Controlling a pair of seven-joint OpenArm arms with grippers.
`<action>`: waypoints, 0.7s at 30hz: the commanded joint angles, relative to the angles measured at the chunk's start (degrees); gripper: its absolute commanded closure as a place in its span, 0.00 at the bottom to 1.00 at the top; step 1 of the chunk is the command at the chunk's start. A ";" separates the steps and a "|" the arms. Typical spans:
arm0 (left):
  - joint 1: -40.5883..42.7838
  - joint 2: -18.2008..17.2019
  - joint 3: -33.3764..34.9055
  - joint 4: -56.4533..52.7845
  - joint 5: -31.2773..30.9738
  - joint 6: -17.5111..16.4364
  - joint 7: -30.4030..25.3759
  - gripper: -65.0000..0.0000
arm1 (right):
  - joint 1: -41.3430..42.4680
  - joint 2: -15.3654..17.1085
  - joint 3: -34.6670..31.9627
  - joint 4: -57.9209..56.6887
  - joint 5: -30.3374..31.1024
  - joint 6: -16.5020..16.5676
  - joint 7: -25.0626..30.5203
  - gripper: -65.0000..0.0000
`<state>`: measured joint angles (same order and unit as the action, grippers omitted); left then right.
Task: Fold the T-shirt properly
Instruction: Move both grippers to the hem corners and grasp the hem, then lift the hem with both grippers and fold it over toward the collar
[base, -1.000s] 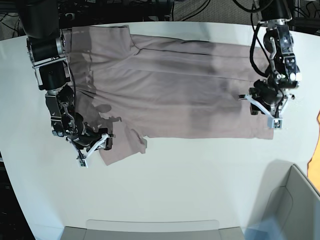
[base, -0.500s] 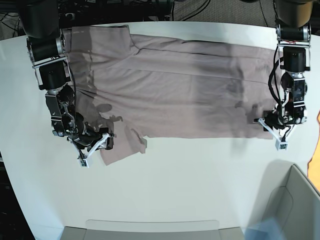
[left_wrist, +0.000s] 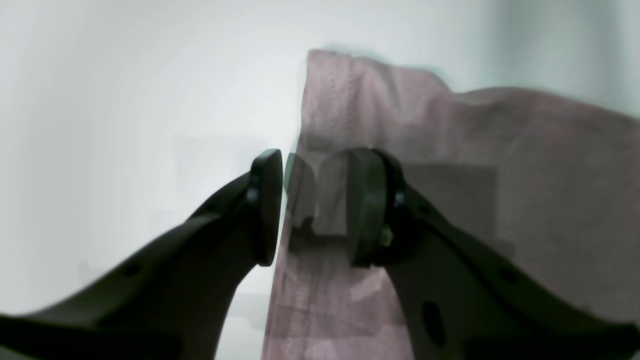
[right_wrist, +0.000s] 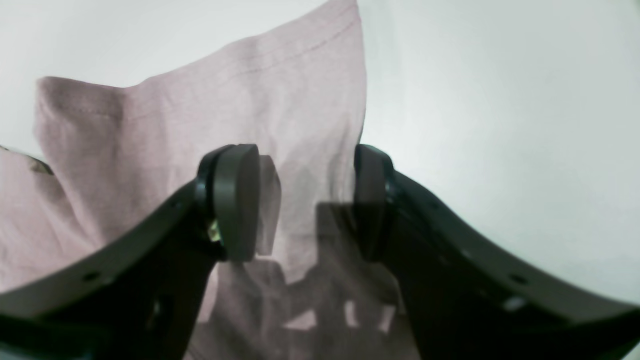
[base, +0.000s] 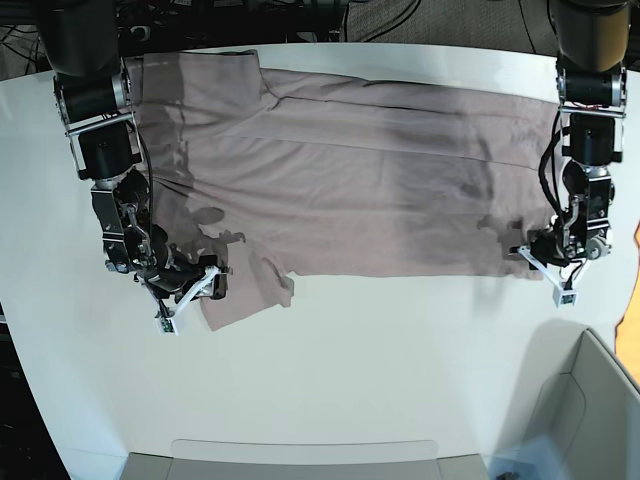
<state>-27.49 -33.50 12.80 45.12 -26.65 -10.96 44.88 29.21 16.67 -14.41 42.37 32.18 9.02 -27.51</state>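
No fold is finished: the T-shirt (base: 340, 180) lies spread across the upper counter (base: 350, 370). Left pincer (left_wrist: 312, 207) straddles its hem corner, right pincer (right_wrist: 300, 205) a sleeve, both parted, neither gripping yet.

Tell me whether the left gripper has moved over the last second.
Yes. In the base view the left gripper has gone from over the T-shirt outward and nearer, to its near hem corner by the table edge; its jaws are open.

Matt cloth T-shirt (base: 350, 180)
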 joint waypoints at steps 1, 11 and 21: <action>-1.04 -0.83 -0.01 0.46 -0.91 -1.13 0.08 0.67 | 0.81 0.26 -0.05 -0.13 -0.49 -0.27 -2.08 0.54; 2.39 -0.83 -0.53 0.63 -5.48 -8.95 1.31 1.00 | 0.81 -0.53 -0.05 -0.13 -0.58 -0.27 -2.08 0.96; 5.02 -0.92 -10.56 6.79 -5.13 -9.21 0.08 1.00 | 1.60 -0.01 0.39 4.44 -0.58 -0.27 -2.08 1.00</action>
<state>-20.97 -33.10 3.03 50.78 -31.94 -20.58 45.93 29.08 16.19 -14.31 45.52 31.20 8.54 -31.07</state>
